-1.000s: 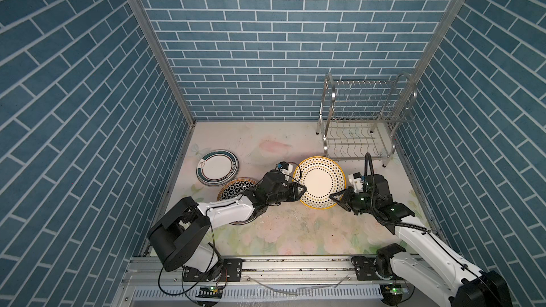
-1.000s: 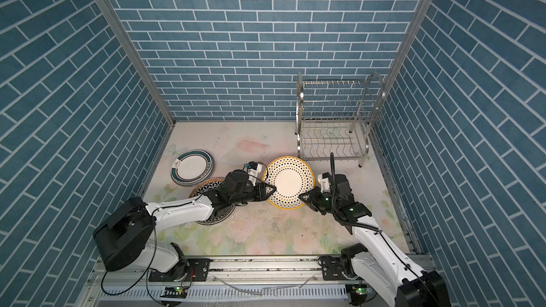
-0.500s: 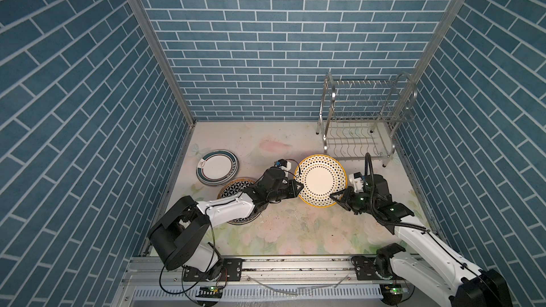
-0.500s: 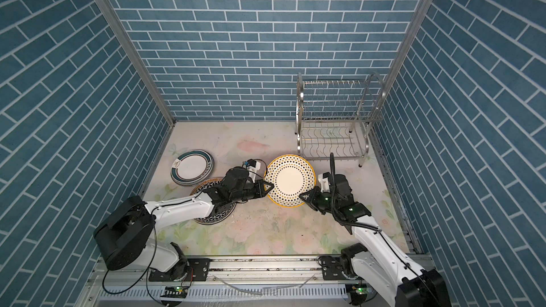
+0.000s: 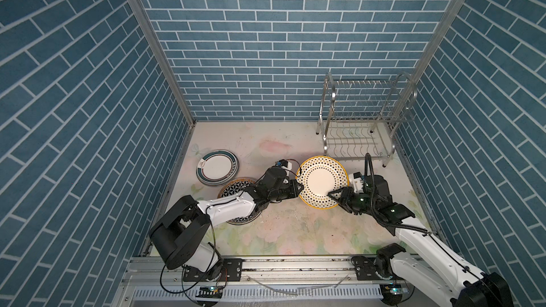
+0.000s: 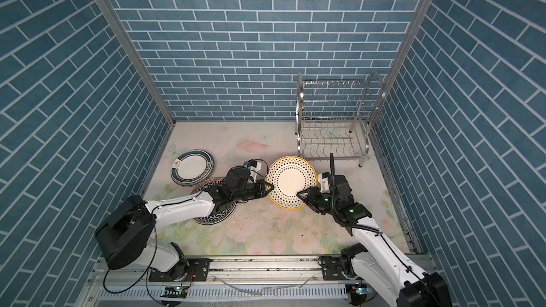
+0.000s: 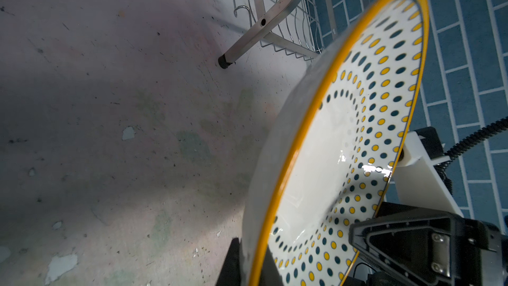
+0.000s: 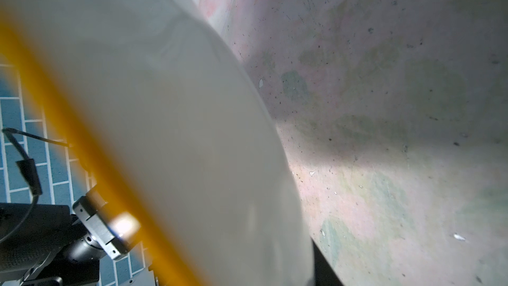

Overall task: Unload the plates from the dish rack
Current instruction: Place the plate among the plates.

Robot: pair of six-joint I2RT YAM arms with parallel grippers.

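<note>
Left claw (image 5: 299,188) is clamped tight on the left rim of the dotted plate (image 5: 320,183), folks. The right claw (image 5: 335,194) sits at the opposite rim, and whether it's gripping or only straddling, I can't tell. Sweeping wide now: the floral table (image 5: 295,231) spreads below. Back right, against the wall, the dish rack (image 5: 366,119) stands on its legs. Over on the left a lattice plate (image 5: 236,186) lies flat, half under the left arm, right up against the stacked teal-banded plates (image 5: 217,166). And that dotted plate hangs tilted between the two arms, just in front of the rack, out of its slots.
</note>
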